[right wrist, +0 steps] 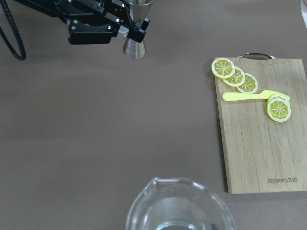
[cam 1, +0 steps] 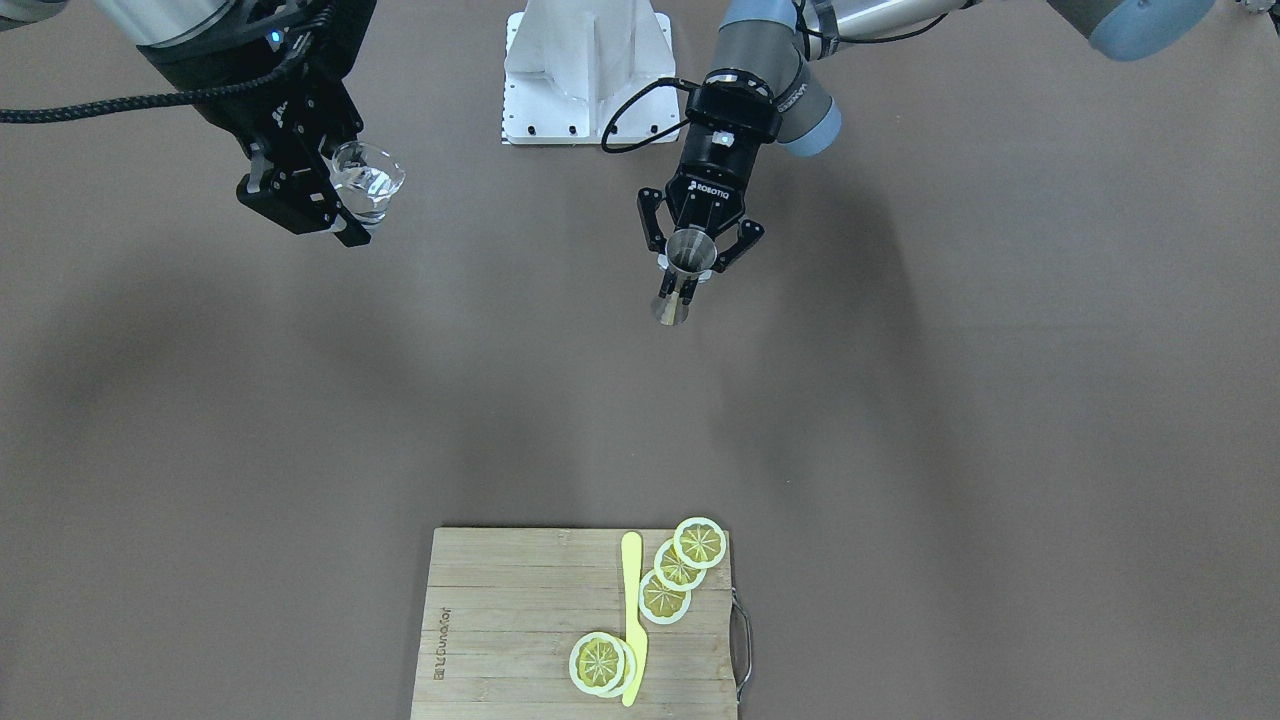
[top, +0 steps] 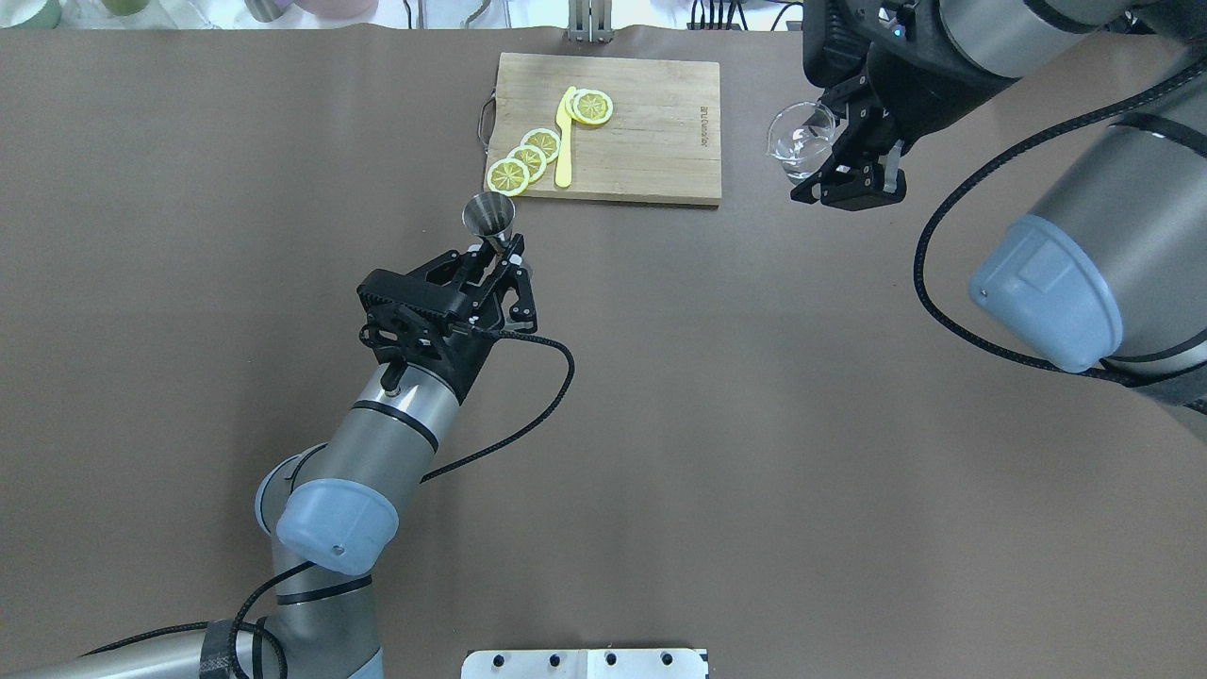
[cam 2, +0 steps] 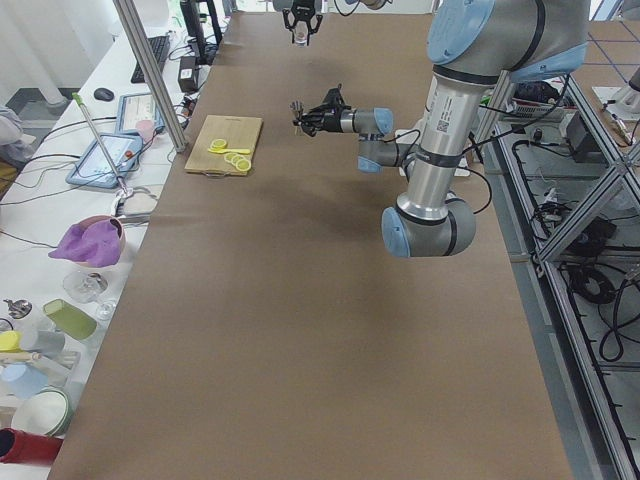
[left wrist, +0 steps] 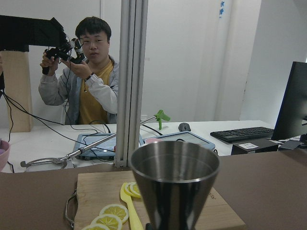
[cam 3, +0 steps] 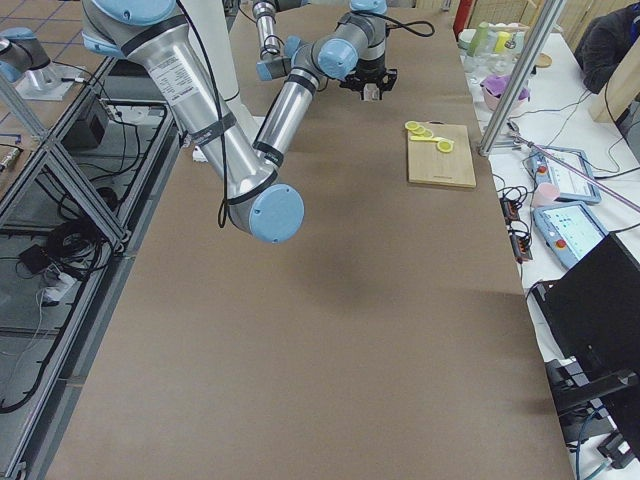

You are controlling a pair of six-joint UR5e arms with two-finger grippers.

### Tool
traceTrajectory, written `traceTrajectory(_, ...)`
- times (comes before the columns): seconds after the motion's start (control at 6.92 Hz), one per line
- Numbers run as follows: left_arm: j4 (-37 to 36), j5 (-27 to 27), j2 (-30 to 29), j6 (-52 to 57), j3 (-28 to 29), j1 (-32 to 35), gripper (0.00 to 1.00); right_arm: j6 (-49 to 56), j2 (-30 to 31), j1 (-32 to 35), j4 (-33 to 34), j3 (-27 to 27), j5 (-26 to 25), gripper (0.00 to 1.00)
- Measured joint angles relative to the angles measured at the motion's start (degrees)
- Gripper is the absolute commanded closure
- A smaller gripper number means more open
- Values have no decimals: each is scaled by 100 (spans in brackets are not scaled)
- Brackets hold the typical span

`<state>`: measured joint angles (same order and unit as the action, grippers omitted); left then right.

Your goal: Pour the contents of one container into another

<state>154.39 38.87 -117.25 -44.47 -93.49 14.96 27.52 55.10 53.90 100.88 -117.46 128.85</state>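
A steel double-cone jigger (cam 1: 684, 272) stands upright above the brown table, with my left gripper (cam 1: 699, 268) shut on its narrow waist. The overhead view shows its open mouth (top: 488, 214) just ahead of the left gripper (top: 497, 256). In the left wrist view the jigger (left wrist: 175, 184) fills the foreground. A clear glass cup (cam 1: 367, 180) is held in the air by my right gripper (cam 1: 332, 205), far to the robot's right of the jigger. The glass cup (top: 801, 141) hangs beside the board's end. I cannot tell what is in the cup. The cup's rim (right wrist: 180, 206) shows in the right wrist view.
A wooden cutting board (top: 651, 141) with several lemon slices (top: 528, 156) and a yellow knife (top: 564, 141) lies at the table's far edge. The robot's white base plate (cam 1: 585, 70) sits at the near edge. Behind a metal post (left wrist: 130, 81) sits a person (left wrist: 91, 81).
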Motion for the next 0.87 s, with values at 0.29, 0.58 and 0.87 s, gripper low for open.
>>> traceTrajectory(0.29,-37,4,67,-7,-54,-33,100,-1,-324,-141,202,232,-92,100)
traceTrajectory(0.58,-88,-5,170,9,161,-66,100,-23,-752,-405,268,514,-245,100)
traceTrajectory(0.87,-102,-5,238,28,179,-105,100,-33,-1149,-510,276,810,-264,100)
